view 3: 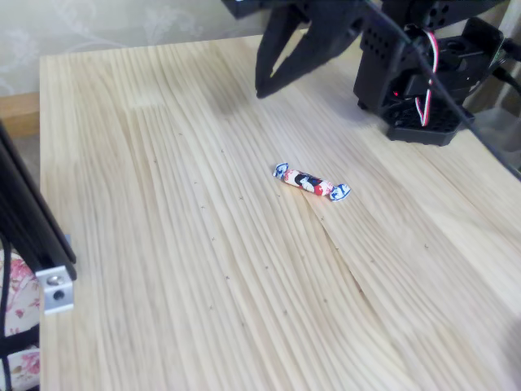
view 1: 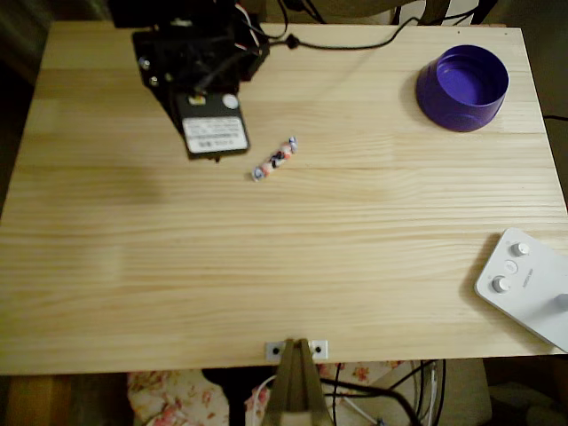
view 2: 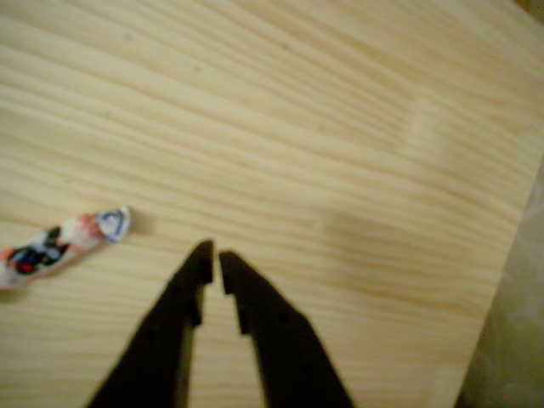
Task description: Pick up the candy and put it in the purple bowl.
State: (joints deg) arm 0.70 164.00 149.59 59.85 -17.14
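Lying on the pale pine table (view 1: 293, 257), the candy (view 1: 274, 160) sits apart from the purple bowl (view 1: 462, 87) near a corner. The gripper (view 2: 212, 257) hovers beside the candy, jaws nearly closed on nothing; a white button-topped device (view 1: 524, 284) rests at another corner.

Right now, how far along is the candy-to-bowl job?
Nothing is done yet. The candy lies on the table, untouched, and the purple bowl at the far corner holds nothing. The gripper hangs above the wood beside the candy, jaws nearly closed on nothing. Left to do: open, line up over the candy, grasp, carry it to the bowl, release.
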